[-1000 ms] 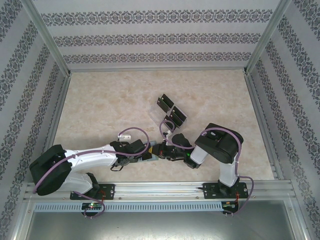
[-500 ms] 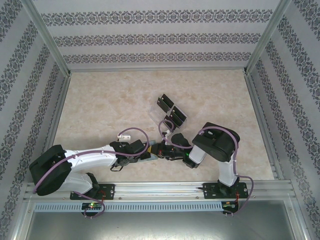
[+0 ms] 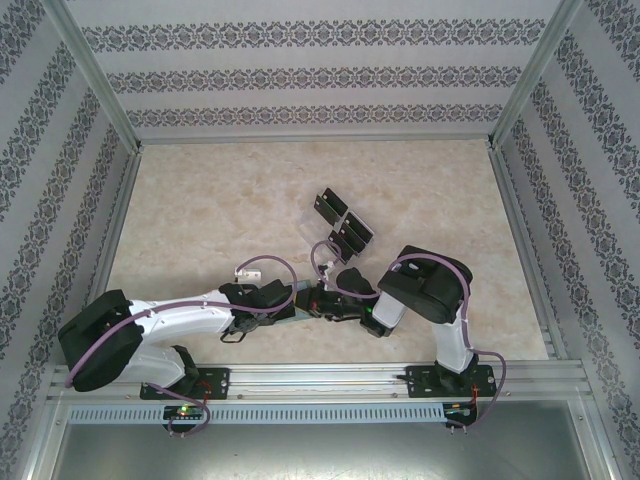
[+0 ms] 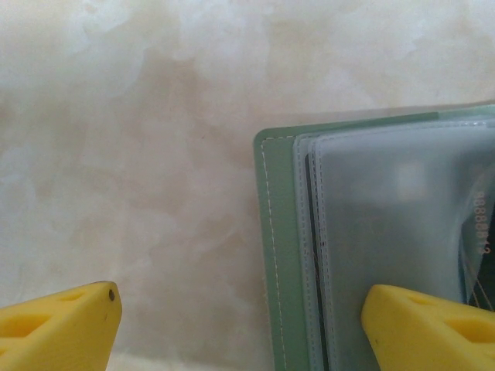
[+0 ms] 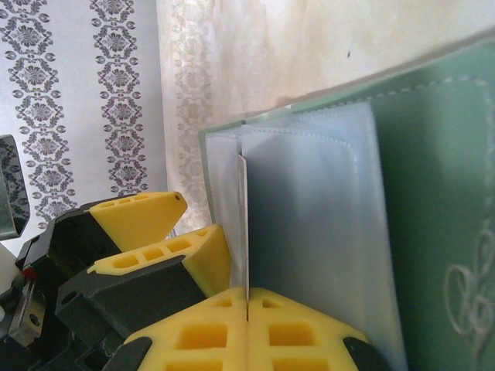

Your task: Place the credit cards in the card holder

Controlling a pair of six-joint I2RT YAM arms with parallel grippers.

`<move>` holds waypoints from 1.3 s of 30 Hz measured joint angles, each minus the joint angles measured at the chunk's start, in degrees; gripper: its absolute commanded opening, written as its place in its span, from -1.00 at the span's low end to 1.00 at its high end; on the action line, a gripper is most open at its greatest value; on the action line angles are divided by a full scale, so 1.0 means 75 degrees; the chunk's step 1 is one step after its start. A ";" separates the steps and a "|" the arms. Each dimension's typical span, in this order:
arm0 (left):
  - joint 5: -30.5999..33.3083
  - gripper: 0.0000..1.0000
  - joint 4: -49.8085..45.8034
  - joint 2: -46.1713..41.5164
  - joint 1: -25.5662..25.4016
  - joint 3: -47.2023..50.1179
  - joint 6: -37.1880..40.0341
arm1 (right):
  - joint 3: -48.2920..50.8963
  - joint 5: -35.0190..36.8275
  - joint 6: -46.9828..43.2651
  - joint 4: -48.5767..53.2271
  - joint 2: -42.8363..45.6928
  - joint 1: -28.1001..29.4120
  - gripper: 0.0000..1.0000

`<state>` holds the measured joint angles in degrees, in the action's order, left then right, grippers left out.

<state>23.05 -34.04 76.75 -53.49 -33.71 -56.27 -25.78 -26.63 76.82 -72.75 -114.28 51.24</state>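
Shifted left over the marbled tabletop (image 3: 220, 200) between patterned walls (image 3: 320, 75), the right gripper (image 5: 246, 305) pinches seemingly a thin card at the card holder (image 4: 274, 255); left gripper (image 4: 240, 313) stands wide.

Card holder (image 4: 274, 255) partly beyond the frame edge, contents perhaps hazy

A beige marbled table (image 3: 200, 210) carries 2 things. A clear tray (image 3: 312, 225) sits just right of centre. Nearer, close to the near edge, a grey-green card holder (image 4: 277, 255) lies open, its plastic sleeves showing.
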 measured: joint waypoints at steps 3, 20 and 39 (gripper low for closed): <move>0.0000 0.68 0.0000 0.0000 0.0000 0.0000 0.0000 | 0.0000 0.0012 0.0000 0.0000 0.0000 0.0003 -1.00; -0.0003 0.68 0.0003 -0.0085 0.0003 0.0044 -0.0003 | 0.0312 0.0259 -0.0175 0.0326 0.0391 -0.0201 -1.00; -0.0006 0.68 0.0052 -0.0085 0.0006 0.0067 -0.0058 | 0.0248 0.0195 -0.0522 0.0501 0.0440 -0.0315 -1.00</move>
<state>23.00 -33.65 76.12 -53.45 -33.21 -56.71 -23.92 -25.17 72.90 -68.99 -110.98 48.88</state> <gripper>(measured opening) 0.841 0.057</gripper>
